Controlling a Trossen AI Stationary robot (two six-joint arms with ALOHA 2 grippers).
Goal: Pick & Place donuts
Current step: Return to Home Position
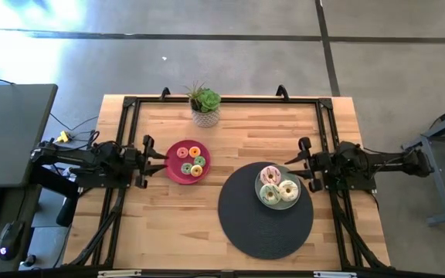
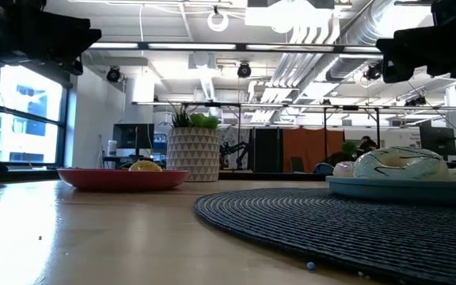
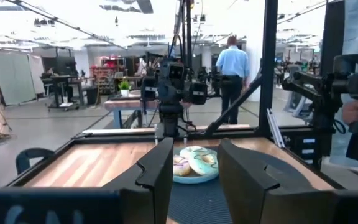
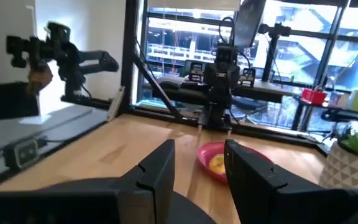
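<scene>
We see a wooden bench (image 1: 230,131) from above; the left end effector (image 3: 195,148) hovers by the left edge, its fingers parted and holding nothing; the right end effector (image 4: 199,149) hovers by the right edge, likewise parted and empty. Five tiny donuts (image 1: 195,152) lie on a magenta plate (image 1: 173,171) just beside the left end effector. The pink donut (image 1: 270,175), white donut (image 1: 288,189) and pale green donut (image 1: 270,195) sit together on a grey-green plate (image 1: 296,202), which rests on a dark round mat (image 1: 261,228) toward the right edge; a potted plant (image 1: 205,104) stands at the far edge.
</scene>
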